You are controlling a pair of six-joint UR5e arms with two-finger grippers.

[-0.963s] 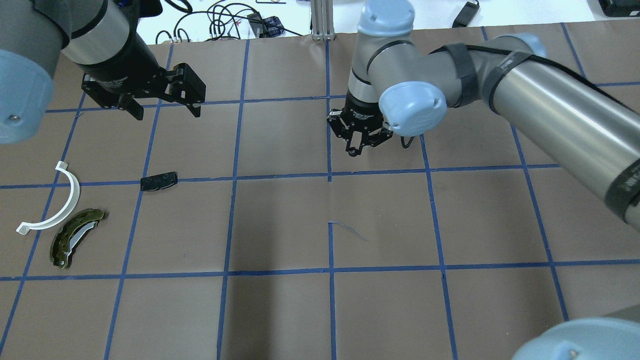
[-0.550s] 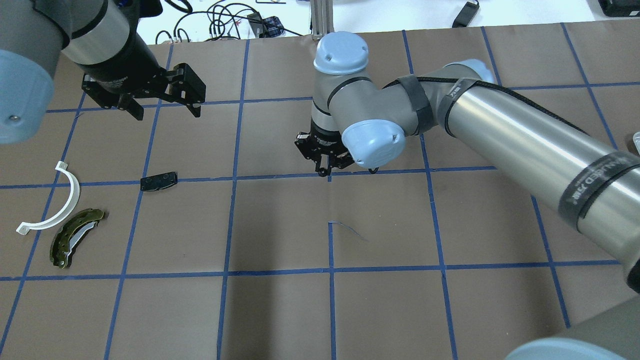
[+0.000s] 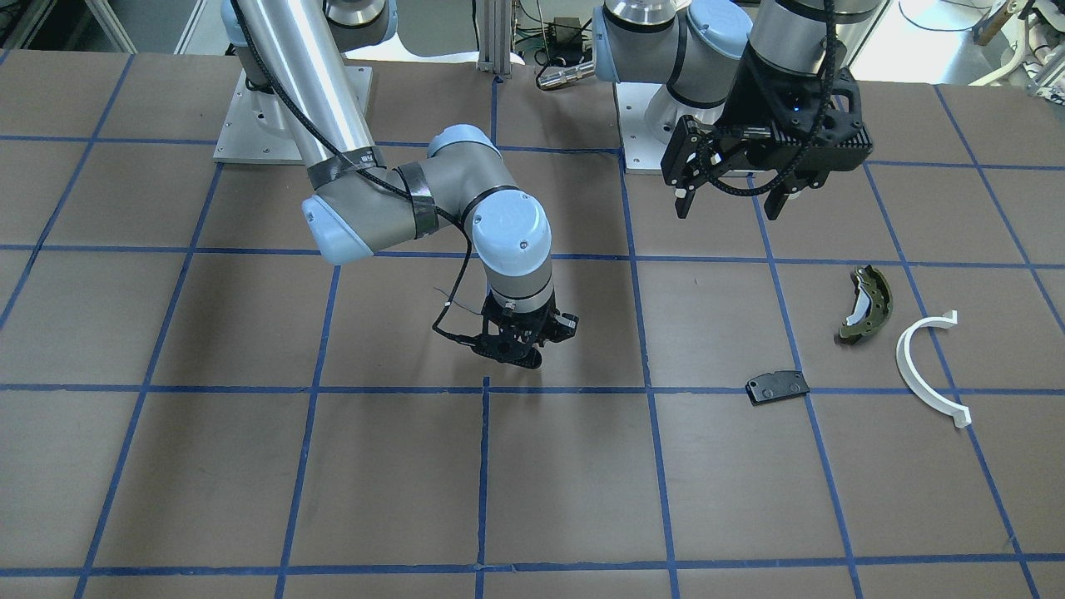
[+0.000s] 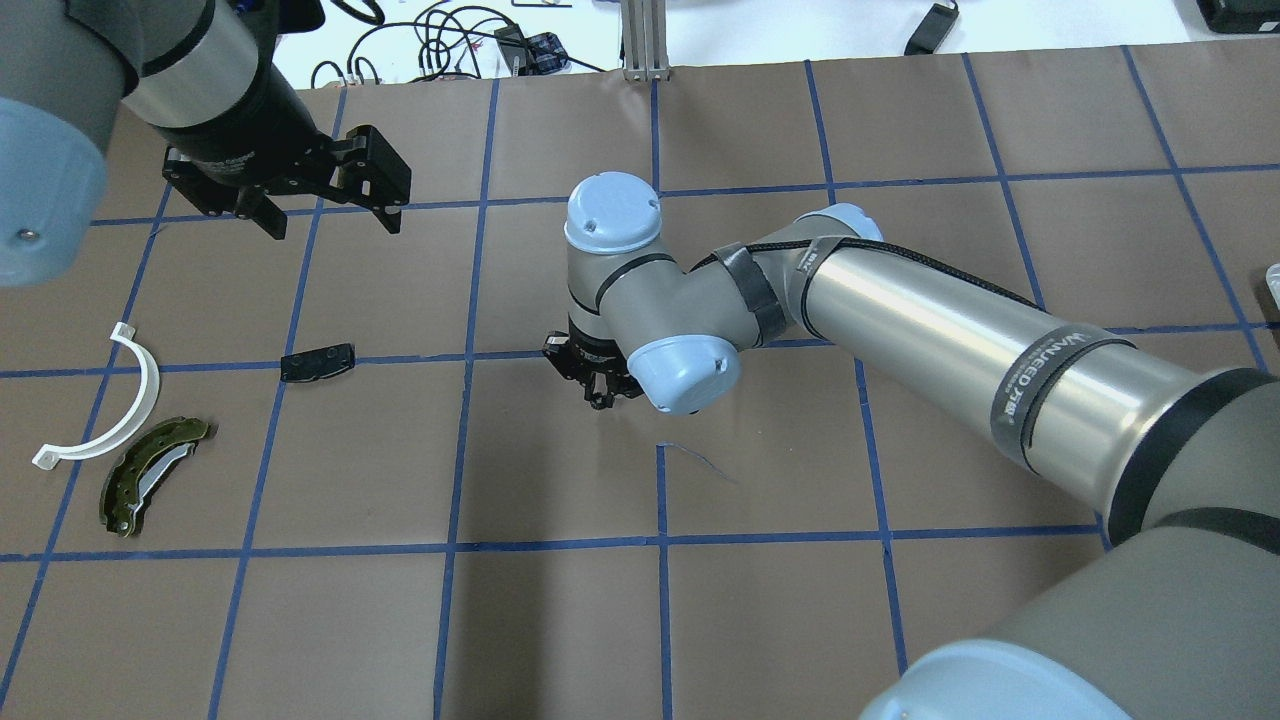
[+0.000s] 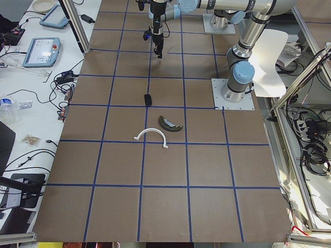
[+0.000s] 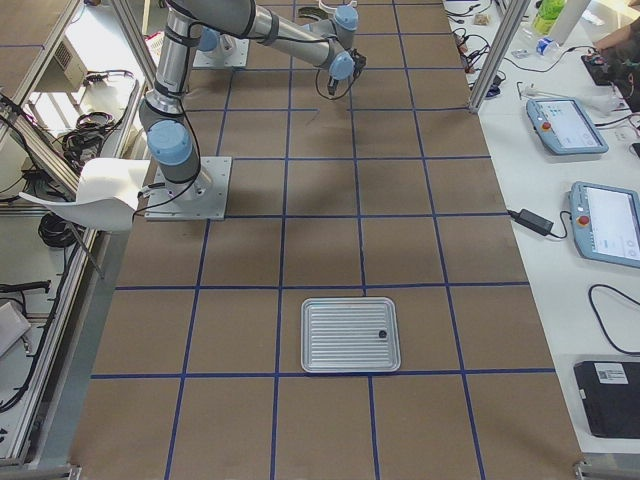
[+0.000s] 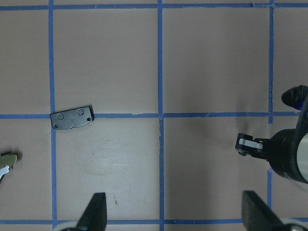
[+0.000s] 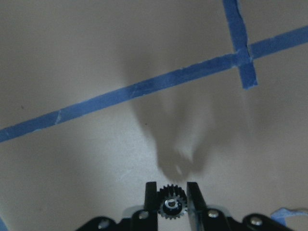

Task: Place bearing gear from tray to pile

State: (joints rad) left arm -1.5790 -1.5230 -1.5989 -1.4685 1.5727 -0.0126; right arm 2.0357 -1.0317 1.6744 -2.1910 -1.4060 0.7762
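A wide table (image 4: 560, 620) covered in brown paper is marked into squares by blue tape lines.

The right arm (image 4: 930, 330), thick and silver with pale blue joint caps, reaches across to about the middle of the table. Its wrist points down, and the right gripper (image 4: 598, 398) hangs just above the paper, close to a crossing of tape lines. The left arm (image 4: 200, 70) is held up over the robot's left side of the table. The left gripper (image 4: 332, 225) is black, its two fingers are spread wide apart, and there is nothing between them.

A ribbed metal tray (image 6: 330, 340) lies flat far off toward the robot's right end of the table, well apart from both arms. It shows whole only in the right side view. A small dark spot sits on it near one edge, too small to identify.

Three loose parts make up the pile on the robot's left side. A white half-ring (image 4: 153, 385) lies flat, and just beside it is a curved olive-green brake shoe (image 4: 150, 472). A small flat black plate (image 4: 318, 361) lies nearby on a tape line, apart from the other two.

The smallest item is a little dark toothed gear (image 8: 172, 208). It is pinched between the right gripper's two fingers, off the table surface, well apart from the pile and from the tray.
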